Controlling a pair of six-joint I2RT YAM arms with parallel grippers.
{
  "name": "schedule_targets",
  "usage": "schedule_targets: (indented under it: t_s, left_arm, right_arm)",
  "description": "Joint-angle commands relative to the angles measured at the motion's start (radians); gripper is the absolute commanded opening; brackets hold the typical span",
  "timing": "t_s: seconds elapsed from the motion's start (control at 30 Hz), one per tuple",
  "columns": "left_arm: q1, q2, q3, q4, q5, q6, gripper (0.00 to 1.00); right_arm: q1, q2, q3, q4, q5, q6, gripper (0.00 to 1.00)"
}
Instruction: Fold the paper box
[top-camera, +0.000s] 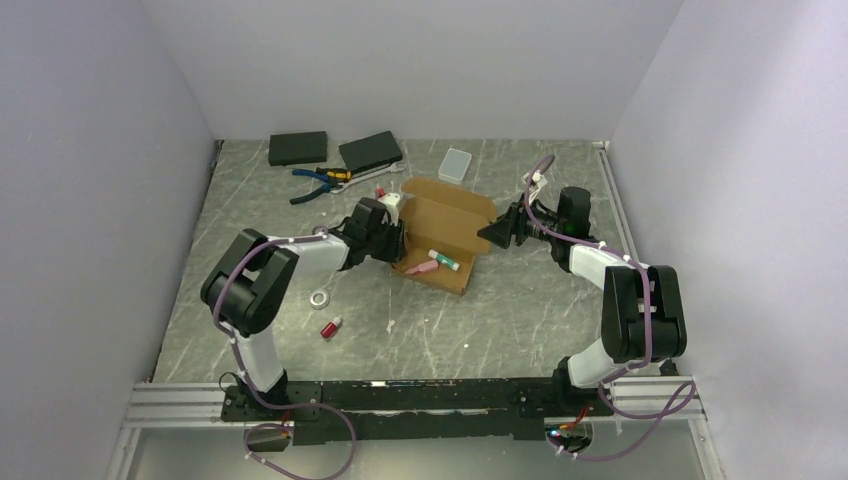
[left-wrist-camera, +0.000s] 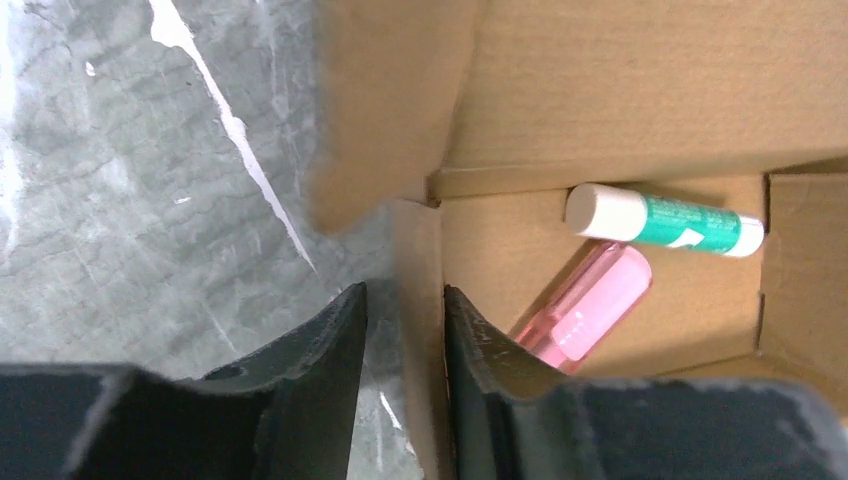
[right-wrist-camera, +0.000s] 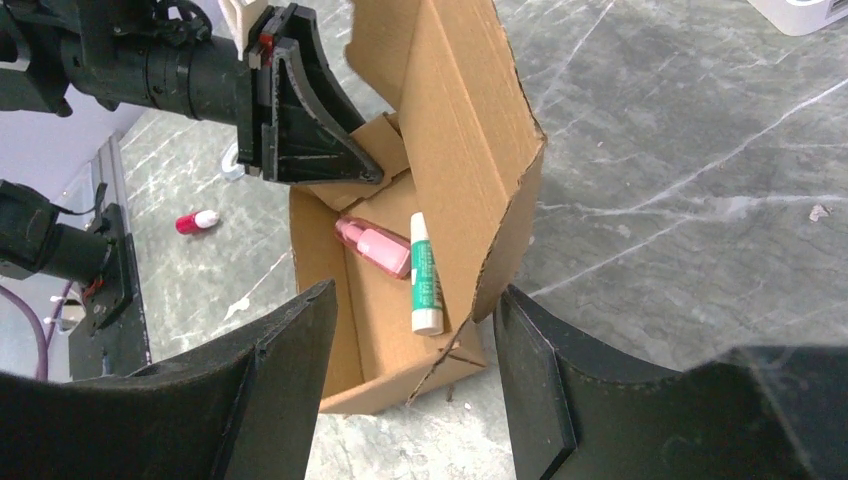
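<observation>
The paper box (top-camera: 440, 235) is brown cardboard, lying open in the middle of the table with its lid (right-wrist-camera: 470, 120) tilted up. A pink bottle (left-wrist-camera: 590, 305) and a green-and-white tube (left-wrist-camera: 665, 220) lie inside it. My left gripper (left-wrist-camera: 405, 290) straddles the box's left side wall (left-wrist-camera: 420, 260). Its right finger lies against the wall's inner face, and a gap shows at the outer finger. My right gripper (right-wrist-camera: 415, 290) is open at the box's right end, with the lid's torn corner (right-wrist-camera: 485, 300) close beside its right finger.
Two flat black boxes (top-camera: 298, 148) (top-camera: 370, 150) and a translucent white case (top-camera: 455, 164) lie at the back. Pliers (top-camera: 322, 182) lie behind the left gripper (top-camera: 392, 240). A small red bottle (top-camera: 330, 327) and a metal ring (top-camera: 320, 297) lie in front of the left arm.
</observation>
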Motion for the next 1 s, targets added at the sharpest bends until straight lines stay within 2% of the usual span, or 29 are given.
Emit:
schedule_targets:
  t_s: [0.0,0.07,0.1,0.23,0.37,0.47,0.6,0.87,0.97]
  left_arm:
    - [-0.044,0.010,0.036,-0.019,-0.115,0.004,0.29]
    - [-0.077,0.004,0.044,-0.044,-0.186,0.024,0.04]
    - [-0.098,0.001,0.049,-0.061,-0.248,0.037,0.00]
    - [-0.179,0.006,0.087,-0.121,-0.419,0.084,0.00]
    - [-0.204,0.036,0.120,-0.174,-0.465,0.096,0.00]
    - [-0.208,0.035,0.127,-0.187,-0.465,0.083,0.22]
    - [-0.208,-0.002,0.134,-0.205,-0.452,0.064,0.38]
    - [-0.207,-0.083,0.138,-0.223,-0.422,0.032,0.55]
    - [-0.208,-0.113,0.129,-0.218,-0.411,0.020,0.57]
  right_arm:
    - [-0.004,-0.003,0.033,0.058,-0.026,0.000,0.62]
    - [-0.004,-0.003,0.034,0.058,-0.027,0.002,0.62]
    - [-0.004,-0.003,0.034,0.058,-0.027,0.001,0.62]
    - [-0.004,-0.003,0.034,0.058,-0.026,0.002,0.62]
    - [-0.004,-0.006,0.034,0.057,-0.026,0.002,0.62]
    - [-0.004,-0.006,0.034,0.057,-0.026,0.001,0.62]
    - [-0.004,-0.004,0.034,0.057,-0.026,0.001,0.62]
    - [-0.004,-0.006,0.034,0.055,-0.026,0.000,0.62]
    - [-0.004,-0.006,0.034,0.055,-0.027,0.000,0.62]
